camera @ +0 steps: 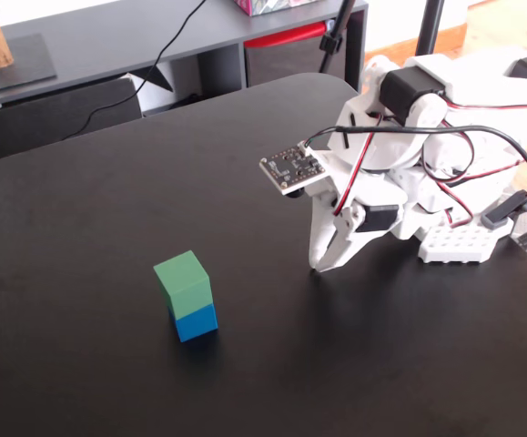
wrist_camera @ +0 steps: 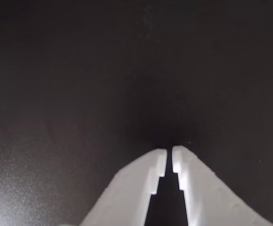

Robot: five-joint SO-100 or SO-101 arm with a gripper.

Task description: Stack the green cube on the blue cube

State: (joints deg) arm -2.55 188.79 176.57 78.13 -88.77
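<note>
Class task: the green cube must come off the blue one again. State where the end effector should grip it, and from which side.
Grip the green cube across two opposite upright faces, coming straight down from above: its top is clear, and a sideways approach might push the blue cube it sits on.

wrist: close, down gripper (wrist_camera: 169, 155) | fixed: high, oblique, probably front-left

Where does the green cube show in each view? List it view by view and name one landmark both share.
Wrist view: not in it; only the gripper, its fingertips nearly touching, over the black table.
Fixed view: the green cube sits left of centre, stacked on the blue cube, left of the gripper.
Shared landmark: the white gripper fingers above the black table.
</note>
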